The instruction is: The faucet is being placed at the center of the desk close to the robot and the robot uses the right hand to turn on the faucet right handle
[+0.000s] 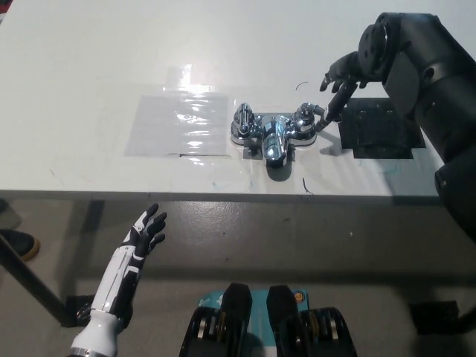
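Faucet handle [312, 113] touches right robot hand [344, 72]; left robot hand [143, 234] off desk [89, 74].

**Nothing legible in my view**

From my head camera I can read no lettering, brand, number or sign. The chrome faucet [273, 137] at the middle of the desk shows only glare. The clear plastic sheet [178, 123] at its 9 o'clock and the black mat [379, 130] at its 3 o'clock carry no marks I can make out.
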Robot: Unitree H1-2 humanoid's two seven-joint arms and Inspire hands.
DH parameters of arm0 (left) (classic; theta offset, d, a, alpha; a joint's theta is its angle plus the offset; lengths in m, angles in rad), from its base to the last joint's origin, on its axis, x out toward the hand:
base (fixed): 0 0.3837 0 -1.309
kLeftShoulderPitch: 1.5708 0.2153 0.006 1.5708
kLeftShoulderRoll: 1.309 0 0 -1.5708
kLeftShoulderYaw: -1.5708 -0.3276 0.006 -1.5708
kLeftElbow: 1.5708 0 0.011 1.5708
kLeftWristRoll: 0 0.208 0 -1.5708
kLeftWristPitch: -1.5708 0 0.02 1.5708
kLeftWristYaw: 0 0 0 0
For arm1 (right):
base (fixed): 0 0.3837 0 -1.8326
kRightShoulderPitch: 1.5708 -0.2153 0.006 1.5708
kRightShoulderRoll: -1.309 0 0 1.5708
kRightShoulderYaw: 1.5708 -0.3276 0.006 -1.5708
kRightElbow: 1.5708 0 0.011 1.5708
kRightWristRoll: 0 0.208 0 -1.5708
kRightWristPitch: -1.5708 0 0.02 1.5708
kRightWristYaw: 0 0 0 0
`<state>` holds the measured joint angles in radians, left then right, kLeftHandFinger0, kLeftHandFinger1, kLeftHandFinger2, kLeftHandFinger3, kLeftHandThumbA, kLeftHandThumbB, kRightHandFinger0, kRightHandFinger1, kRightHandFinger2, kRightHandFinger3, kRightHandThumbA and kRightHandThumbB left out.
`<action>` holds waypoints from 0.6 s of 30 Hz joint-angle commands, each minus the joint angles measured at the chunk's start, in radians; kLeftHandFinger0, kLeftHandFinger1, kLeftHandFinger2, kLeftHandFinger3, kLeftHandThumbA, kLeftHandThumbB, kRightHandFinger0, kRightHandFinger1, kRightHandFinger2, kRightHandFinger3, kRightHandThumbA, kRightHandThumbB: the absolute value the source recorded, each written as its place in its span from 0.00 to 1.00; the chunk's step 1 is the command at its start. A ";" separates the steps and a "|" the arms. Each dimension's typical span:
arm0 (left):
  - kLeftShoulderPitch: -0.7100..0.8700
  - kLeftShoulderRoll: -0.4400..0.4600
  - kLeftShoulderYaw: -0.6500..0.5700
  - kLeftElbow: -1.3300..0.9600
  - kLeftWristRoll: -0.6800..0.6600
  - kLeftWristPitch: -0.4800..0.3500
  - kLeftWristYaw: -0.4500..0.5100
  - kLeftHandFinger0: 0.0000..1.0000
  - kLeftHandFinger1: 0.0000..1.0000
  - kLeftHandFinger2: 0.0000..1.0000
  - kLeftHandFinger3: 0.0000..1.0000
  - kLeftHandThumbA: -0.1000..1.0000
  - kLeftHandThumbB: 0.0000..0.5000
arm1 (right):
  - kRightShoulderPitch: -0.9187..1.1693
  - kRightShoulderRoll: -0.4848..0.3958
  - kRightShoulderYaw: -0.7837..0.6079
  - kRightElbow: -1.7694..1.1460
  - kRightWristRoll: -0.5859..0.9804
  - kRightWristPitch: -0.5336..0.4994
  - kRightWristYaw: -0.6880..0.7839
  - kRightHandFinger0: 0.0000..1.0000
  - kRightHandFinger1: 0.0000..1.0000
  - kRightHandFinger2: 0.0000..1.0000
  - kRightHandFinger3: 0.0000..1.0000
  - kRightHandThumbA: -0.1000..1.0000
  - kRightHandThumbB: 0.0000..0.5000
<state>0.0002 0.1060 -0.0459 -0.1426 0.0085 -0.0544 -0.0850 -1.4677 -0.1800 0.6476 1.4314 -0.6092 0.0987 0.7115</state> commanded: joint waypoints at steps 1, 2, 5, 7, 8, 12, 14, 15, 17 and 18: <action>-0.018 0.006 -0.001 -0.021 -0.002 -0.008 -0.011 1.00 1.00 1.00 1.00 0.97 0.27 | -0.043 -0.008 0.004 -0.006 -0.017 0.037 -0.075 1.00 1.00 1.00 1.00 0.91 0.96; -0.017 0.005 -0.001 -0.021 -0.003 -0.007 -0.011 1.00 1.00 1.00 1.00 0.97 0.27 | -0.040 -0.007 -0.001 -0.007 -0.013 0.050 -0.087 1.00 1.00 1.00 1.00 0.90 0.94; -0.017 0.003 0.000 -0.025 0.000 -0.004 -0.008 1.00 1.00 1.00 1.00 0.96 0.27 | -0.034 -0.007 -0.008 -0.009 -0.009 0.062 -0.113 1.00 1.00 1.00 1.00 0.87 0.93; -0.019 0.005 -0.001 -0.026 0.007 -0.005 -0.007 1.00 1.00 1.00 1.00 0.97 0.25 | -0.028 -0.006 -0.019 -0.011 -0.001 0.082 -0.157 1.00 1.00 1.00 1.00 0.85 0.96; -0.019 0.005 -0.001 -0.024 0.004 -0.006 -0.008 1.00 1.00 1.00 1.00 0.97 0.26 | -0.025 -0.005 -0.018 -0.011 -0.006 0.091 -0.179 1.00 1.00 1.00 1.00 0.88 0.98; -0.023 0.005 -0.001 -0.021 0.006 -0.008 -0.007 1.00 1.00 1.00 1.00 0.97 0.27 | -0.021 0.000 -0.011 -0.018 -0.026 0.139 -0.315 1.00 1.00 1.00 1.00 0.86 1.00; -0.023 0.005 0.000 -0.023 0.004 -0.007 -0.008 1.00 1.00 1.00 1.00 0.97 0.27 | -0.018 -0.004 0.000 -0.023 -0.038 0.116 -0.346 1.00 1.00 1.00 1.00 0.87 1.00; -0.023 0.006 -0.001 -0.023 0.004 -0.006 -0.009 1.00 1.00 1.00 1.00 0.97 0.27 | -0.017 -0.005 -0.006 -0.022 -0.032 0.116 -0.357 1.00 1.00 1.00 1.00 0.86 1.00; -0.020 0.005 -0.001 -0.022 -0.001 -0.005 -0.011 1.00 1.00 1.00 1.00 0.97 0.27 | -0.010 -0.004 -0.025 -0.022 -0.016 0.123 -0.393 1.00 1.00 1.00 1.00 0.82 1.00; -0.018 0.006 0.000 -0.024 -0.001 -0.004 -0.010 1.00 1.00 1.00 1.00 0.97 0.27 | -0.007 -0.001 -0.040 -0.022 -0.002 0.129 -0.415 1.00 1.00 1.00 1.00 0.79 1.00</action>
<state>-0.0065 0.1059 -0.0459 -0.1421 0.0084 -0.0545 -0.0865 -1.4271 -0.1776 0.6371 1.4307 -0.6170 0.1851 0.4961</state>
